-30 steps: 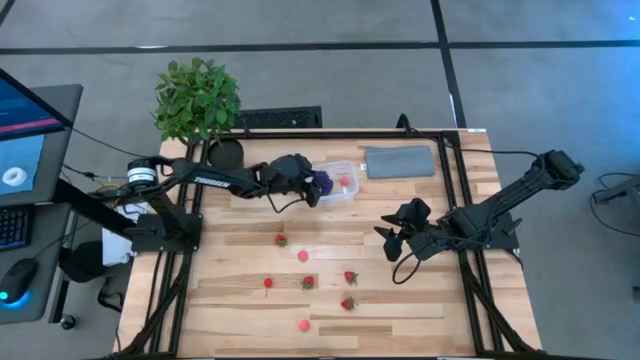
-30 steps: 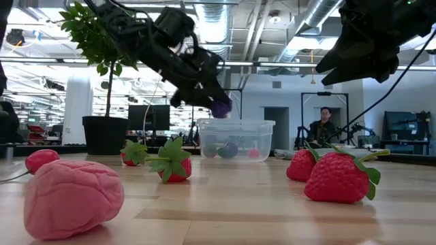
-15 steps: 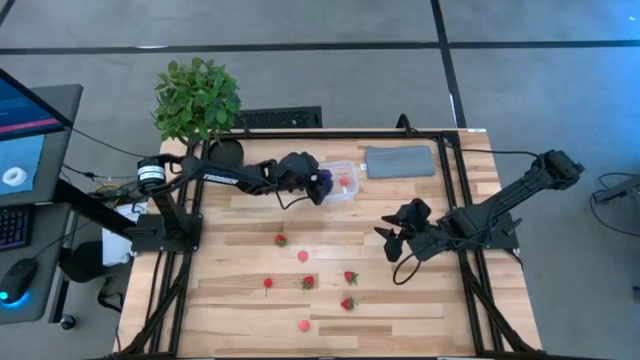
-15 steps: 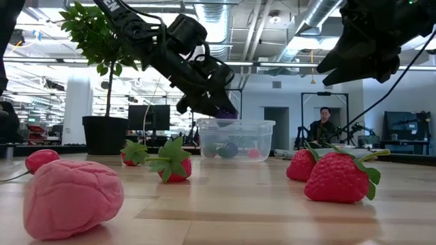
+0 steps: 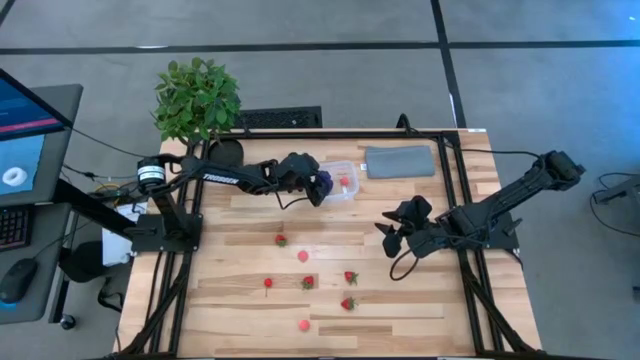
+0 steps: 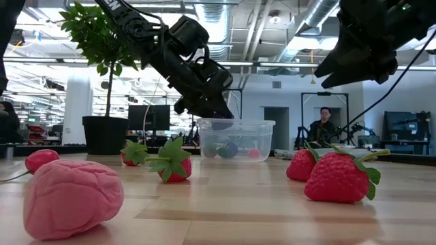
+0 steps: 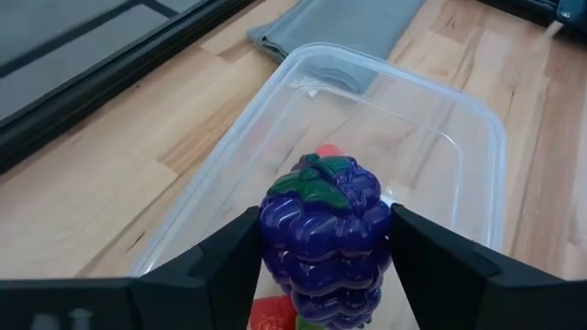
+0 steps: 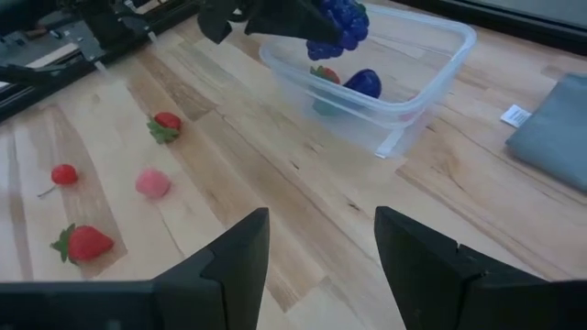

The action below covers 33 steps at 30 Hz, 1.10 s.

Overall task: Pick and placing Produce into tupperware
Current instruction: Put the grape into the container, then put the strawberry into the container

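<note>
My left gripper [image 5: 318, 186] is shut on a purple toy grape cluster [image 7: 323, 238] over the left end of the clear tupperware [image 5: 343, 182], whose rim [image 7: 385, 82] shows beyond the grapes. In the low view the gripper [image 6: 216, 114] dips at the box's top edge [image 6: 236, 122]. A red strawberry [image 8: 323, 75] and a dark blue piece [image 8: 364, 82] lie inside the box. Several strawberries [image 5: 281, 240] and pink pieces [image 5: 303, 256] lie on the table's near half. My right gripper [image 5: 392, 240] hangs open above the table's right middle, touching nothing. My left gripper pinches the grape cluster between its two fingers [image 7: 234, 261], one on each side of the cluster [image 7: 275, 243]. The fingers come slanting down from the table's left. The cluster is lifted clear, its green leaf [image 7: 321, 176] turned toward the wrist camera, just above the box's inside.
A flat grey pad [image 5: 400, 160] lies right of the tupperware at the far edge. A leafy potted plant [image 5: 197, 98] stands at the far left corner. A black frame [image 5: 455, 200] borders the table. Bare wood lies between the box and the scattered produce.
My left gripper has carried the grape cluster slightly down, staying over the tupperware's left end. It has stayed shut on the cluster.
</note>
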### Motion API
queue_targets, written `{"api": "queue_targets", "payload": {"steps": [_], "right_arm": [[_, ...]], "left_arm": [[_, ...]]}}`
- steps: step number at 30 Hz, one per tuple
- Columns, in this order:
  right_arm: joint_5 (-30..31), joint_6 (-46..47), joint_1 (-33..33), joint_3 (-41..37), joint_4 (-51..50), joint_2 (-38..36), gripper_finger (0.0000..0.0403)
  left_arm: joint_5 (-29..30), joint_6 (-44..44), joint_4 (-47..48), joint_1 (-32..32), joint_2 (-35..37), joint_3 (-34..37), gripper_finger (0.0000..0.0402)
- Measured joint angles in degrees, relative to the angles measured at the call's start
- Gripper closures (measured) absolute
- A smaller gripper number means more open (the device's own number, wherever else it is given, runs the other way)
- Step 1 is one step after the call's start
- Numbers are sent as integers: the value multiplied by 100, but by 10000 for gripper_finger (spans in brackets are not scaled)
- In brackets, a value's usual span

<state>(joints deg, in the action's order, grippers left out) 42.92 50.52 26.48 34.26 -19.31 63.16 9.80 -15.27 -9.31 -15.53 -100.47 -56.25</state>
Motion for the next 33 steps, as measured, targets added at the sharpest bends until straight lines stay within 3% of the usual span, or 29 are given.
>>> {"api": "queue_targets", "payload": {"steps": [19,33], "right_arm": [[-2,1,0,0,0,0,182],[-31,4,11,2,1,0,182]], "left_arm": [[129,59,-1,2,0,2,171],[142,92,-3,0,0,4,130]]}}
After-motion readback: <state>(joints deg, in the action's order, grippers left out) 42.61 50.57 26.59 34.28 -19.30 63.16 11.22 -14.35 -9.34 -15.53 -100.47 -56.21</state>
